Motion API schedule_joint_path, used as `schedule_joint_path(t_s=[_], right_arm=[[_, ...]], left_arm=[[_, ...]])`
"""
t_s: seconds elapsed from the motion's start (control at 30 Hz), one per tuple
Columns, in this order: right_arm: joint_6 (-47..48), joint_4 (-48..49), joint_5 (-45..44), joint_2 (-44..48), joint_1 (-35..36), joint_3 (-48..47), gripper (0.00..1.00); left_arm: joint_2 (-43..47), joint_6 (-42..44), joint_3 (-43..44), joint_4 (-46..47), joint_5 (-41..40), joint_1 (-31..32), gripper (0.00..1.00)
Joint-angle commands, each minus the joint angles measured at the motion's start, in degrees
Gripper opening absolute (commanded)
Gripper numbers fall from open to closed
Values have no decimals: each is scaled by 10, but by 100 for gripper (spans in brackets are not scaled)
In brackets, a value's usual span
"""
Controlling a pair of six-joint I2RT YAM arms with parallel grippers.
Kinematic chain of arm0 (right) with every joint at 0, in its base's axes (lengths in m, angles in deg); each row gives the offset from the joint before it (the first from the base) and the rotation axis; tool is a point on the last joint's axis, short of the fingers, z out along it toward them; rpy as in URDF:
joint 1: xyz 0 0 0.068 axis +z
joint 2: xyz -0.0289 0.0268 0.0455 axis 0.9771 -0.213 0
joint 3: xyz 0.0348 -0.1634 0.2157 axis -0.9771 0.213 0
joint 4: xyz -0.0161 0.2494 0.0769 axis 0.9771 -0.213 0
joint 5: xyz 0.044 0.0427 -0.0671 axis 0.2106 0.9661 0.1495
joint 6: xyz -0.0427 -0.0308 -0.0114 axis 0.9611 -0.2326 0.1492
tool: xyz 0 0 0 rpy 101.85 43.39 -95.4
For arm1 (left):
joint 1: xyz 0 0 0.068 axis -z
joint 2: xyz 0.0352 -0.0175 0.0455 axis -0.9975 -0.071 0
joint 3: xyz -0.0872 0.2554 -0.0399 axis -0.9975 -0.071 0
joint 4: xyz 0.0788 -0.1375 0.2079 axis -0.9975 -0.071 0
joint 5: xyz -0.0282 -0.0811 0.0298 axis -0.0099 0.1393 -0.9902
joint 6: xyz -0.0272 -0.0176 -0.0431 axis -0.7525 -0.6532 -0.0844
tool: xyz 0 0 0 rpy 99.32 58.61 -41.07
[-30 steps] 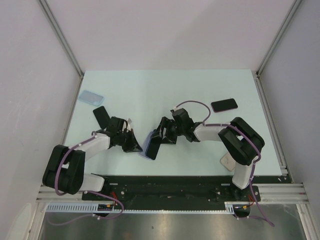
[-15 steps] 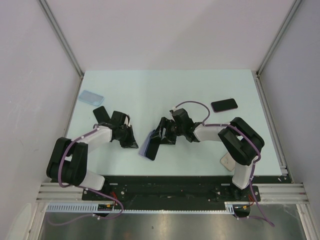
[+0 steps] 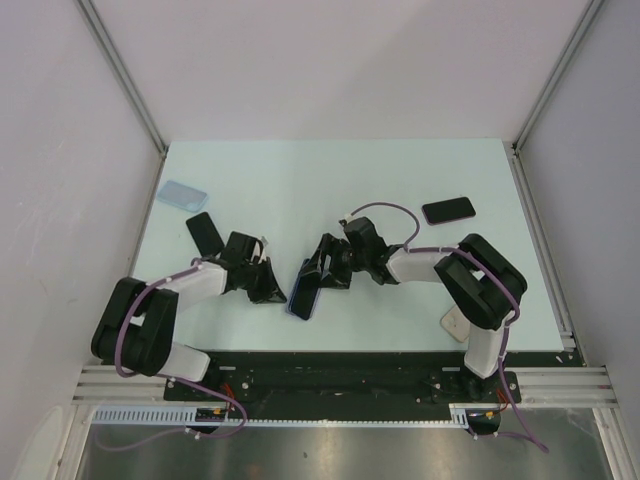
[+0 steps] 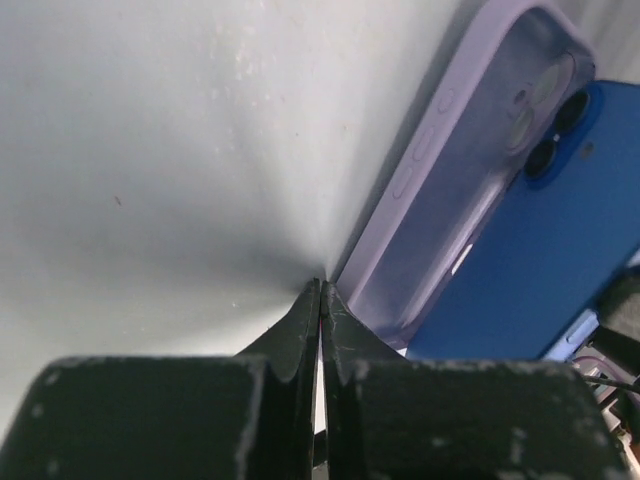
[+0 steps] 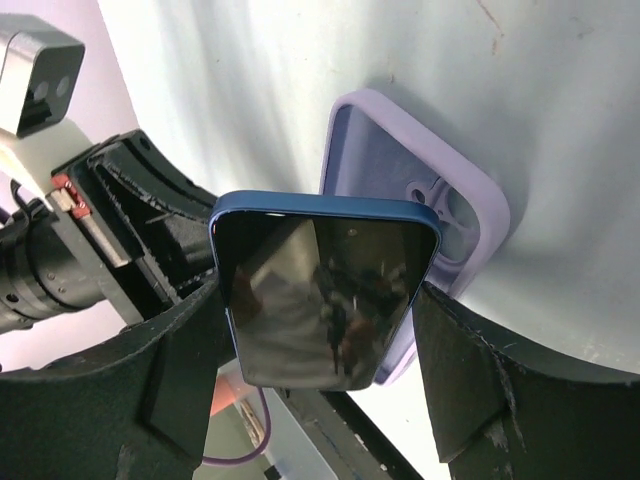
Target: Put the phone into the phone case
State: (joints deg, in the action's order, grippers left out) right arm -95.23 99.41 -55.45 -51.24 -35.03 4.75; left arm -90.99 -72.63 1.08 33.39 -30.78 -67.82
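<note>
My right gripper [image 5: 325,320] is shut on the blue phone [image 5: 322,300], one finger on each long edge. It holds the phone tilted, screen toward the wrist camera, over the open lilac phone case [image 5: 400,170], which lies on the table. In the top view the phone [image 3: 304,297] is left of centre near the front edge, with the right gripper [image 3: 313,280] on it. My left gripper [image 4: 320,285] is shut and empty. Its tips rest on the table against the case's [image 4: 450,200] near long edge, with the phone's blue back [image 4: 540,260] behind. The left gripper [image 3: 270,290] is just left of the phone.
A light blue case [image 3: 181,194] and a black phone [image 3: 204,232] lie at the far left. A dark phone with a reddish rim [image 3: 448,210] lies at the right. A small white object [image 3: 458,323] sits by the right arm's base.
My left gripper drew back to the left, then returned to the case's edge. The phone and case shifted slightly, and the case now sits further under the phone.
</note>
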Motion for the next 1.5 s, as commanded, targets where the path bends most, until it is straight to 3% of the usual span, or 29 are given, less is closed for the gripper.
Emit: schedule_joint_path(t_s=[0.0,0.33,0.53,0.73,1.07,1.23,1.47], right_arm=[[15,7,-28,-4,0,-19,41],[101,-137,-123,24,5,-58,45],[108,-154,-151,20,6,-64,45],[102,-175,-152,3,7,-76,44],[42,-210,-184,38,10,-76,68],[20,-230,-184,43,12,-76,76],[-7,-249,-209,59,12,-76,89]], left_arm=[[28,-18,-16,7,3,19,5],[91,-57,-17,-13,-10,58,10],[146,-52,4,-76,-95,57,29],[167,-51,7,-87,-116,58,38],[174,-33,26,-73,-103,56,38],[178,-25,34,-78,-105,57,51],[158,-1,77,-93,-152,51,52]])
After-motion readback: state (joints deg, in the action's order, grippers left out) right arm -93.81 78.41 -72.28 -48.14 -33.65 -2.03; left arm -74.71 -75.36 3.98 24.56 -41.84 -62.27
